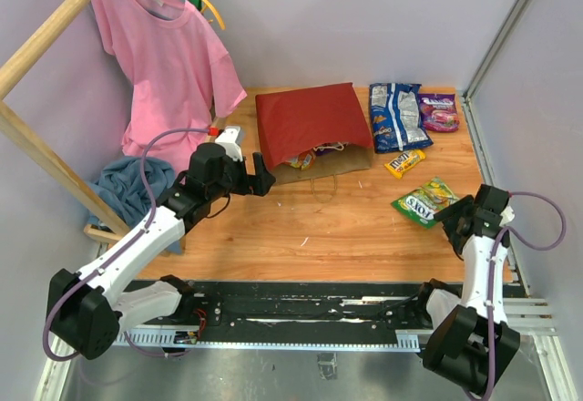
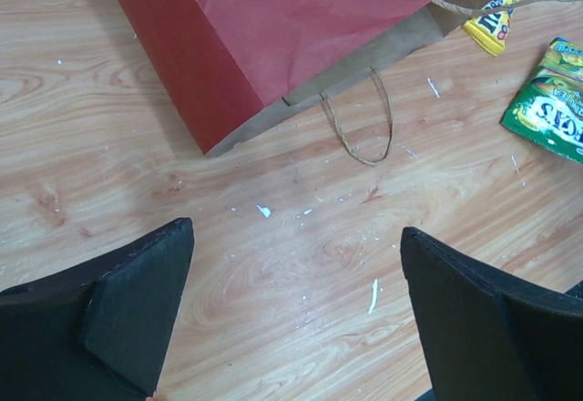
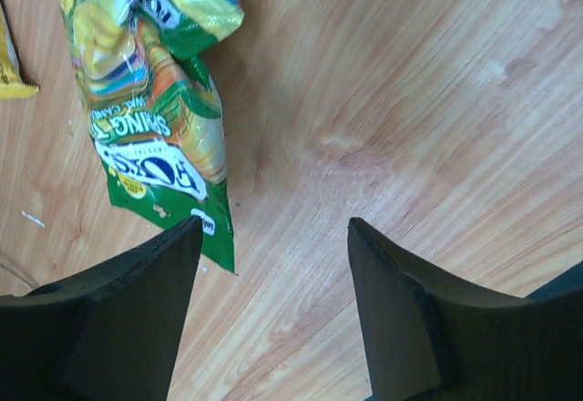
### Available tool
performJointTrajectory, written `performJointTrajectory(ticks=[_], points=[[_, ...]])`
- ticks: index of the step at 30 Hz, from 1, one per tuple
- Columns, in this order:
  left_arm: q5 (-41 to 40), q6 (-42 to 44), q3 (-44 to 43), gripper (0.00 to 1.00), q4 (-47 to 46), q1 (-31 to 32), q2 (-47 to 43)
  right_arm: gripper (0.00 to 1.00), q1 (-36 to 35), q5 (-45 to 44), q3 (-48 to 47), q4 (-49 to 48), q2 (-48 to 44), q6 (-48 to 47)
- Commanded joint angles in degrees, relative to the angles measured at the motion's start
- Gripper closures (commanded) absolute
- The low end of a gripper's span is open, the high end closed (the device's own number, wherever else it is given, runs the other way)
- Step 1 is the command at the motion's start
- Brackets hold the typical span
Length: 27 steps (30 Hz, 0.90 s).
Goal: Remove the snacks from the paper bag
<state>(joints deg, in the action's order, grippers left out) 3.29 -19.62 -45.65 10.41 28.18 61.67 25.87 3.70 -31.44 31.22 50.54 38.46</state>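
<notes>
Jaws parted, right arm low beside packet

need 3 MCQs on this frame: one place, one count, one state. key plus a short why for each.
1. Where is the green bag?
A. inside the paper bag
B. beside the right gripper
C. at the left arm's base

2. How many packets lie fully outside the paper bag?
A. one
B. nine
C. four

3. The right gripper is:
A. open and empty
B. shut on the green bag
C. shut on a handle

Key:
1 B: the right wrist view shows it right next to the gripper.
2 C: cookie bag, purple bag, yellow pack, green bag.
3 A: nothing is held between its fingers.
</notes>
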Motion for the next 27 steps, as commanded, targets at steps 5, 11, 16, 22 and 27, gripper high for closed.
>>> performJointTrajectory(ticks=[5, 11, 16, 22, 27], points=[[0.6, 0.7, 0.3, 0.00, -0.7, -0.4, -2.5, 0.39, -0.6, -7.6, -6.0, -3.3, 6.1, 2.7], [2.8, -1.0, 2.6, 0.00, -1.7, -0.4, -4.1, 0.41, -0.5, -8.9, -3.6, -11.0, 12.9, 4.8], [1.5, 0.1, 2.4, 0.00, -0.4, -0.4, -5.5, 0.43, -0.5, -5.7, -1.2, -23.2, 16.9, 7.0], [1.5, -0.1, 3.1, 0.00, -0.6, -0.4, -5.8, 0.59, -0.3, -3.2, -1.1, -30.5, 23.0, 8.7], [1.5, -0.1, 3.1, 0.00, -0.6, -0.4, -6.3, 0.89, -0.2, -1.9, -3.1, -34.2, 27.7, 10.4]])
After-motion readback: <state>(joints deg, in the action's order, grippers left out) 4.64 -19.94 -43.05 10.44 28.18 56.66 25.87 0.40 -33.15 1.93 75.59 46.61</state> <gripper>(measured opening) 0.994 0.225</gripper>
